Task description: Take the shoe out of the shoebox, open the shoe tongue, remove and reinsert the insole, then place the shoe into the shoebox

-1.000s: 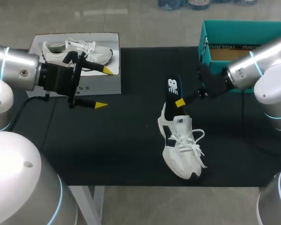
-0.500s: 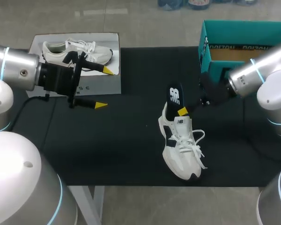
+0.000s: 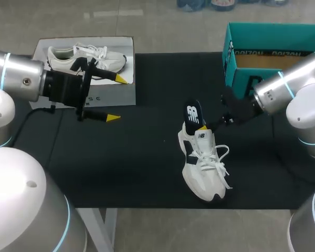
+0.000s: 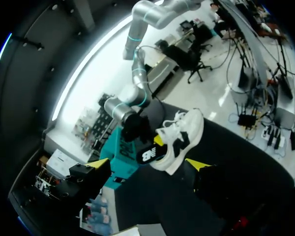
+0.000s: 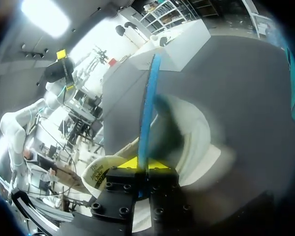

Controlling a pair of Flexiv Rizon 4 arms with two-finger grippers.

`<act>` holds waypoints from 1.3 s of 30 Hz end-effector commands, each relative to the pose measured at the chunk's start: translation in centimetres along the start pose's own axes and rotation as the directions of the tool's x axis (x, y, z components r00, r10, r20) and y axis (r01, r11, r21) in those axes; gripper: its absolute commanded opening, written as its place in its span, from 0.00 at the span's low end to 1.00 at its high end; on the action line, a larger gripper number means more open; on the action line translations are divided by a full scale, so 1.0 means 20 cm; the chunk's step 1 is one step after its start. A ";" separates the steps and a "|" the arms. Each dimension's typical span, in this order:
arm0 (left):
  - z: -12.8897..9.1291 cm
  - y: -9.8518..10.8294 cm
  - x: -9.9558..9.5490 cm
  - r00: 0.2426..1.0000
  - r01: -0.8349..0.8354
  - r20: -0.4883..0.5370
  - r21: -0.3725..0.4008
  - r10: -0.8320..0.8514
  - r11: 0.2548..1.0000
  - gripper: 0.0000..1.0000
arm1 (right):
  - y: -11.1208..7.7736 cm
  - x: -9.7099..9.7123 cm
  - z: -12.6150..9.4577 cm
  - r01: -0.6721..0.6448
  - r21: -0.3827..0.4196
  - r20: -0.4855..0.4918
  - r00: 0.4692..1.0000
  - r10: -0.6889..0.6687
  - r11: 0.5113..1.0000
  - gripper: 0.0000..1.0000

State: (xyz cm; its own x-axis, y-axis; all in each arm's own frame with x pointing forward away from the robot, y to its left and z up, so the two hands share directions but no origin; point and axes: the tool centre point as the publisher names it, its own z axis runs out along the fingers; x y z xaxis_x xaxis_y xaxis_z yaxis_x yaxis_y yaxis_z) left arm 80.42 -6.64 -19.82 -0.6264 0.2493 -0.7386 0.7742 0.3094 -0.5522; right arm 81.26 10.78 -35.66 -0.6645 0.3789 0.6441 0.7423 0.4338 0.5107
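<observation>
Wide black mat [image 3: 142,168] as work surface, a white table leg [image 3: 107,227] beneath its near edge

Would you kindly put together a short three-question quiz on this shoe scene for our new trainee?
1. True or false: the shoe lies inside the teal shoebox.
2. Pick one: the right tool is shut on A) the insole, B) the shoe, C) the shoebox.
3. Fill in the missing word: the left tool hangs over the left part of the table with its fingers ____, holding nothing.

Key: 1 false, the shoe lies on the black mat in front of the box; 2 A; 3 open.
</observation>
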 end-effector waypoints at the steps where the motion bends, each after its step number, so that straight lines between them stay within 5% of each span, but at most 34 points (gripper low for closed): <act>1: 0.00 0.00 0.00 1.000 0.000 -0.004 -0.002 0.000 1.000 1.00 | 0.06 0.00 -0.02 0.008 0.002 0.016 1.000 -0.008 1.000 0.33; 9: 0.00 0.00 0.00 1.000 0.000 -0.004 -0.002 0.000 1.000 1.00 | 0.15 -0.07 -0.03 0.016 -0.009 0.036 0.999 -0.015 1.000 0.26; 13: 0.00 0.00 0.00 1.000 0.000 -0.004 -0.002 0.000 1.000 1.00 | 0.15 -0.07 -0.03 0.015 -0.009 0.042 0.999 -0.014 1.000 0.00; 31: 0.00 0.00 0.00 1.000 0.000 -0.004 -0.002 0.000 1.000 1.00 | -0.13 -0.02 0.04 -0.051 0.019 -0.008 0.999 0.051 0.999 0.00; 37: 0.00 0.00 0.00 1.000 0.000 -0.004 -0.002 0.000 1.000 1.00 | -0.12 -0.01 0.07 -0.061 0.027 -0.003 0.998 0.061 0.998 0.00; 39: 0.00 0.00 0.00 1.000 0.000 -0.004 -0.002 0.000 1.000 1.00 | -0.09 -0.02 0.05 -0.058 0.014 0.004 0.998 0.058 0.998 0.35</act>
State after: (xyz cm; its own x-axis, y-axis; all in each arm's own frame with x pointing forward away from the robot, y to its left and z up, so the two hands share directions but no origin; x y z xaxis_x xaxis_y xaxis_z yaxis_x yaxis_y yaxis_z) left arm 80.42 -6.64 -19.82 -0.6263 0.2494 -0.7386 0.7743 0.3094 -0.5521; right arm 80.05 10.56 -37.36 -0.6186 0.4004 0.6760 0.7790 0.4248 0.4612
